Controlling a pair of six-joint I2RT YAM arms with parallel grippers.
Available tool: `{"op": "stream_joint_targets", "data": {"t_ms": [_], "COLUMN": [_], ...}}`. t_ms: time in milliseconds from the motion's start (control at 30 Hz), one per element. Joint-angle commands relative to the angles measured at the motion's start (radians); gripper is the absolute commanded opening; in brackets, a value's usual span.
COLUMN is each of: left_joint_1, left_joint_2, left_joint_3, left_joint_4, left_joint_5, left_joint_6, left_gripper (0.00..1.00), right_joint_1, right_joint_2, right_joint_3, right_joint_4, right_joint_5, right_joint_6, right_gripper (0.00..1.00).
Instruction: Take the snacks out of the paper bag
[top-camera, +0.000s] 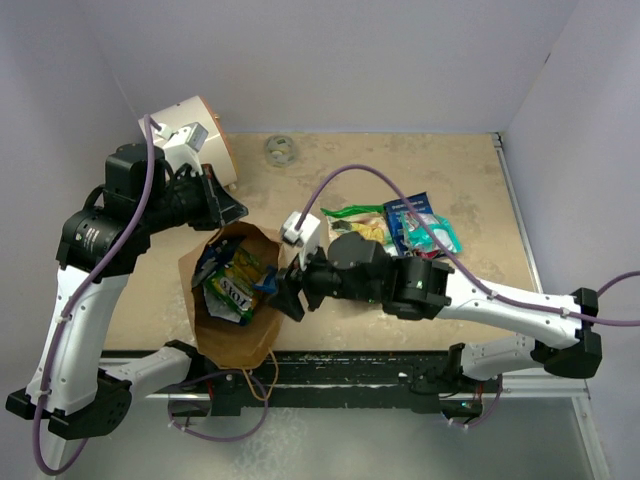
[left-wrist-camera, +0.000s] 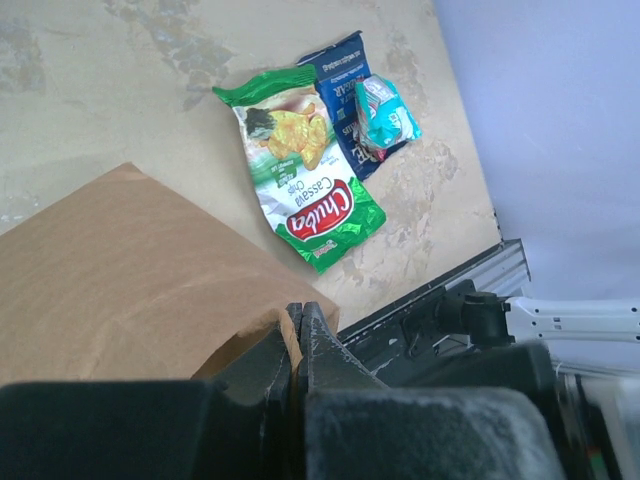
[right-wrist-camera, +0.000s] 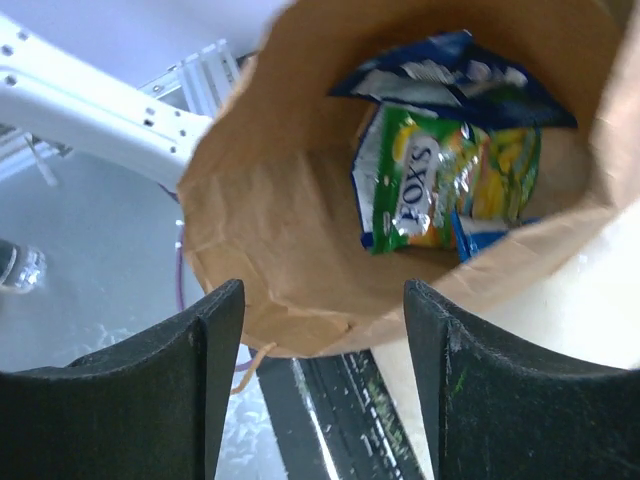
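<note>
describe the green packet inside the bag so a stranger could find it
Start at the open brown paper bag standing at the near edge of the table. Inside lies the green-and-yellow packet lettered FOX'S; its neighbours are blue packets.

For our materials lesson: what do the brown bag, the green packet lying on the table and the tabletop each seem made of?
Paper bag: brown kraft paper, matte, with soft creases. Green packet: probably thin plastic film, glossy, with glare and crinkles. Tabletop: beige, matte, mottled with darker patches; laminate, painted board or stone, the look leaves it open.
</note>
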Motion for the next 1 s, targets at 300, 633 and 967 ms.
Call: {"op": "stream_joint_targets", "data": {"t_ms": [300, 633, 967], "left_joint_1": [0.0, 0.0, -0.001], "left_joint_2": [0.008, 0.003, -0.005], "left_joint_3": [0.05, 0.051, 0.085], "left_joint_4": [0.017, 0.034, 0.044], "left_joint_5": [0.034, 0.024, 0.009], "left_joint_6": [-0.019, -0.034, -0.031], "left_gripper": [0.0, 0.0, 0.0], "right_joint_1": [0.205, 0.126, 0.005], "right_joint_2": [0.13, 0.348, 0.455], "right_joint_3": [0.011, 0.007, -0.064], "right_joint_4": [0.419, 0.622, 0.862], "right_joint_5": [-0.071, 0.004, -0.055], "right_joint_6": [-0.729, -0.906, -0.924], "right_gripper": [0.69, 0.72, 0.73]}}
